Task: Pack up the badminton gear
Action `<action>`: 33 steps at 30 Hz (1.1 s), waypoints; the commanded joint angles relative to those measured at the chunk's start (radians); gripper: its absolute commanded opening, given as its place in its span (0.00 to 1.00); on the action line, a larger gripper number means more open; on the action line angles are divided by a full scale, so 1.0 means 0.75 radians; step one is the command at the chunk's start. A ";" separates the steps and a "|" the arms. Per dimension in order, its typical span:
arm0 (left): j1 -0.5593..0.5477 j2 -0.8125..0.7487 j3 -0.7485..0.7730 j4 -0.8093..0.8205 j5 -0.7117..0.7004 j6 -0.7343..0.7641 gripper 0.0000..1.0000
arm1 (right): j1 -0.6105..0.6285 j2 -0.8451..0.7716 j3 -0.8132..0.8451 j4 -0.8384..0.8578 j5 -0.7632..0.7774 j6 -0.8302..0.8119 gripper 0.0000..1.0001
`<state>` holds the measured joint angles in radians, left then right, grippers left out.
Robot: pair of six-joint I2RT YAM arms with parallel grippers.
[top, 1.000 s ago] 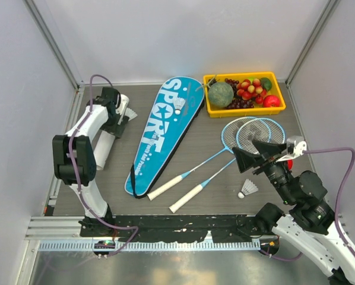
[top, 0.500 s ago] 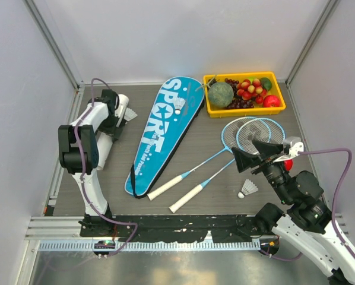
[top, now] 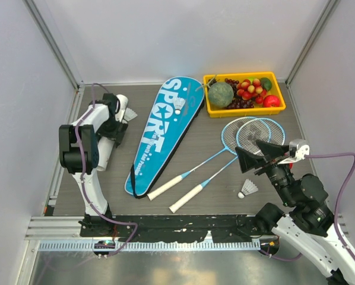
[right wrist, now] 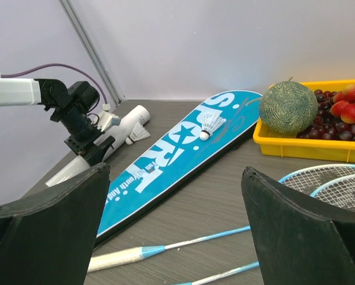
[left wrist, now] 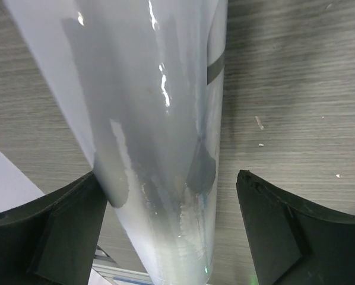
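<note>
White tube (left wrist: 154, 89) between spread jaws of left gripper (left wrist: 171, 205), unclamped; centre first, close gently, slick, likely rolls.

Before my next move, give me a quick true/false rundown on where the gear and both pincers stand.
1. A shuttlecock lies on top of the bag. True.
2. Both rackets are inside the bag. False: they lie on the table to the right of the bag, with their heads overlapping.
3. The tube sits between the open fingers of the left pincer. True.
4. The right pincer holds a shuttlecock. False: it is open and empty, and the nearest shuttlecock lies on the table.
</note>
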<state>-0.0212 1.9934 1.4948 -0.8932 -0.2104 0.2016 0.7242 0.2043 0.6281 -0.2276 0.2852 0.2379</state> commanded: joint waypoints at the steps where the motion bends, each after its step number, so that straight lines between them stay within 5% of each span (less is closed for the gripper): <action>1: 0.008 -0.067 -0.032 -0.024 0.049 -0.038 0.91 | -0.002 -0.029 0.024 0.044 0.021 -0.004 0.96; 9: 0.012 -0.083 -0.060 -0.016 0.017 -0.052 0.75 | -0.002 -0.066 0.036 0.011 0.043 -0.016 0.95; 15: 0.010 -0.246 -0.054 -0.020 -0.032 -0.056 0.56 | -0.002 -0.064 0.052 -0.014 0.035 0.004 0.95; 19: 0.010 -0.391 -0.028 -0.022 -0.047 -0.079 0.53 | -0.002 -0.050 0.054 -0.001 0.006 0.045 0.96; 33: -0.013 -0.852 -0.079 0.009 0.501 -0.162 0.39 | -0.002 0.306 0.120 0.215 -0.124 -0.008 0.98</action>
<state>-0.0250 1.4334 1.4761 -0.9417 0.0120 0.1108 0.7242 0.3656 0.6598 -0.1799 0.2203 0.2634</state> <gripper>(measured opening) 0.668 0.978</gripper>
